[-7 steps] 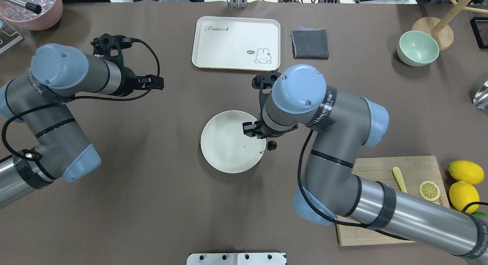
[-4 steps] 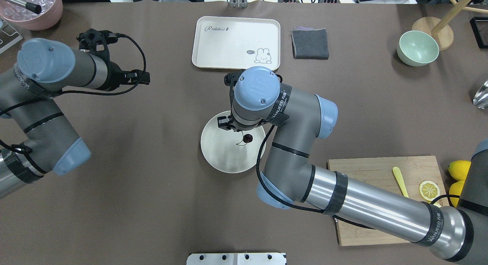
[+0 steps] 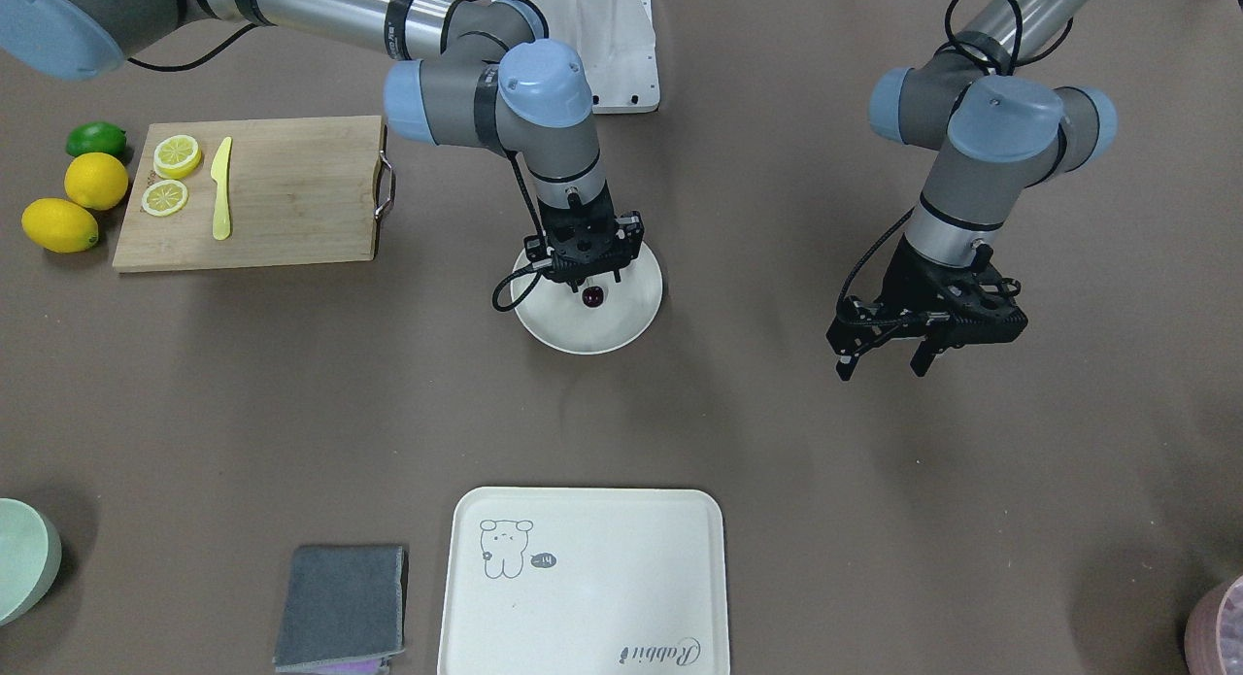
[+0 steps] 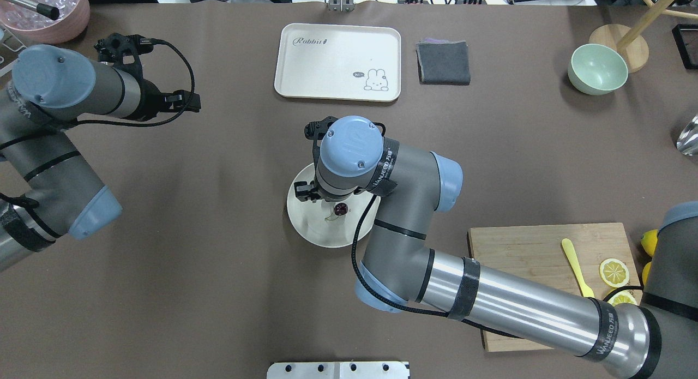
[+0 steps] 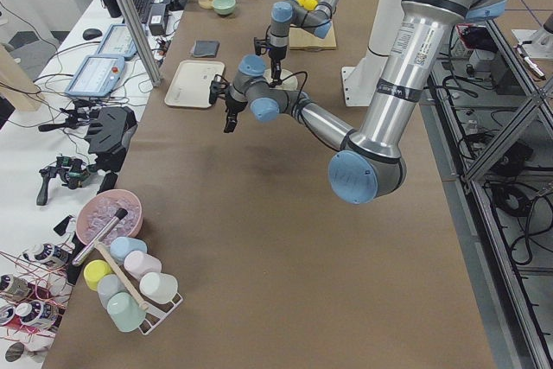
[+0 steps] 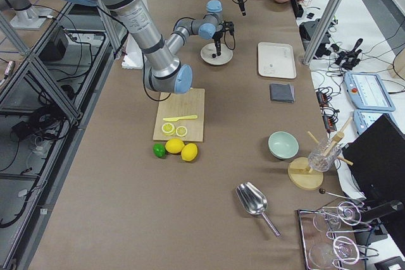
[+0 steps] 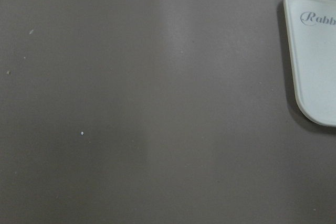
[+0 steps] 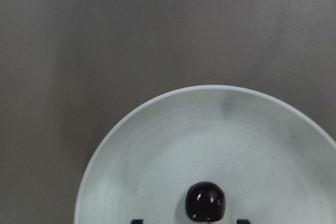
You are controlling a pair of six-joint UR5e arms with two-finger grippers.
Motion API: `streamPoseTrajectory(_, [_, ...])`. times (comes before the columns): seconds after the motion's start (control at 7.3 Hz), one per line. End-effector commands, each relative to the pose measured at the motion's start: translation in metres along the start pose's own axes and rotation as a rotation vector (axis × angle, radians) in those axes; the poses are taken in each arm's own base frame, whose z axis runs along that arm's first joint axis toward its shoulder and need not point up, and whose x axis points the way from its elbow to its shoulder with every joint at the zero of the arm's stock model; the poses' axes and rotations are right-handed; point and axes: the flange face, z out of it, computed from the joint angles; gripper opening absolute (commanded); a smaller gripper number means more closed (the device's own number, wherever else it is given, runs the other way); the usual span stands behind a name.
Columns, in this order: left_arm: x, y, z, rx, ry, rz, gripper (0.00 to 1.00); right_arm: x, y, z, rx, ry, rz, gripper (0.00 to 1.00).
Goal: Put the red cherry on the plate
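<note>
The red cherry (image 4: pixel 341 209) is a dark glossy ball over the middle of the round off-white plate (image 4: pixel 311 229), with its thin stem (image 4: pixel 331 218) curling beside it. My right gripper (image 3: pixel 586 279) points straight down over the plate (image 3: pixel 626 327) and is opening around the cherry (image 3: pixel 593 294). The right wrist view has the cherry (image 8: pixel 205 201) at its bottom edge between the two finger edges, low over the plate (image 8: pixel 157 150). Whether it touches the dish I cannot tell. My left gripper (image 3: pixel 882 364) hangs open and empty far from the plate.
A cream rabbit tray (image 4: pixel 338 60) and a folded grey cloth (image 4: pixel 443 62) lie beyond the plate. A pale green bowl (image 4: pixel 597 68) stands at the far right. The wooden board (image 4: pixel 534 248) carries a yellow knife and lemon slices, with lemons (image 3: pixel 95 180) beside it.
My right arm has swung leftward, carrying the cherry from the plate's right rim to over its middle. My left arm has drawn back toward the far left.
</note>
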Motion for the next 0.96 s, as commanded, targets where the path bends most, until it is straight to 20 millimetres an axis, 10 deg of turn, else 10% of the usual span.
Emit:
streamPoseTrajectory(0.0, [-0.004, -0.002, 0.002, 0.003, -0.006, -0.004, 0.98, -0.01, 0.009, -0.01, -0.005, -0.024, 0.017, 1.0])
streamPoseTrajectory(0.27, [-0.01, -0.004, 0.005, 0.084, 0.036, 0.015, 0.98, 0.038, -0.053, -0.051, -0.01, -0.002, 0.084, 1.0])
streamPoseTrajectory(0.82, [-0.064, -0.047, 0.002, 0.18, -0.029, -0.026, 0.98, 0.253, -0.102, -0.169, -0.127, 0.194, -0.043, 1.0])
